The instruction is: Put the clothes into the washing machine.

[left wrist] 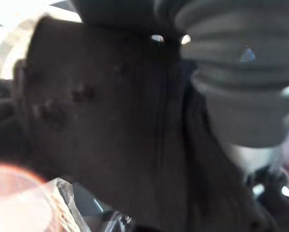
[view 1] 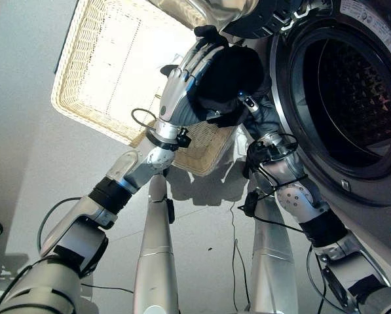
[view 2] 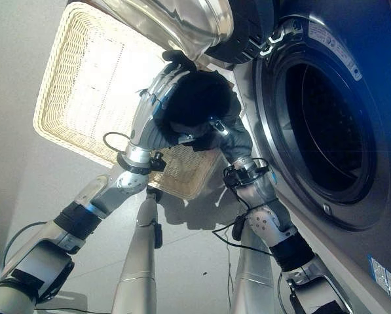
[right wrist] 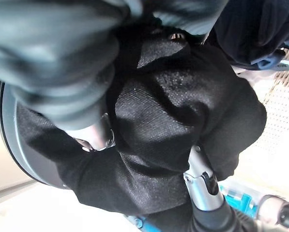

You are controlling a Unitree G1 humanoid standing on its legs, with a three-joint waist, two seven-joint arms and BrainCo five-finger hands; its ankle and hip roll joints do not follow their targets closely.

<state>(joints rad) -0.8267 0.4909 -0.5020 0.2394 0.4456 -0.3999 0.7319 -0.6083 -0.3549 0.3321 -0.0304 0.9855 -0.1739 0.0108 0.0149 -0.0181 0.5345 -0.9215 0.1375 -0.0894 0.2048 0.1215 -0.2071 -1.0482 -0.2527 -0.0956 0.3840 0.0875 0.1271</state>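
Left eye view: a black garment [view 1: 229,80], bundled, was held between both hands above the near edge of a pale wicker basket [view 1: 97,85] and just beside the open drum of the washing machine [view 1: 352,98]. The left hand [view 1: 185,75] lay against the bundle's basket side with its fingers curved over the cloth; the right hand [view 1: 257,111] was under the bundle on the machine side, fingers mostly buried in it. Right eye view: same arrangement, the garment level with the door rim, not inside the drum. Left wrist view: dark cloth pressed close against the camera; finger state could not be told here. Right wrist view: black knit cloth gripped, one fingertip [right wrist: 205,181] showing curled into the fabric.
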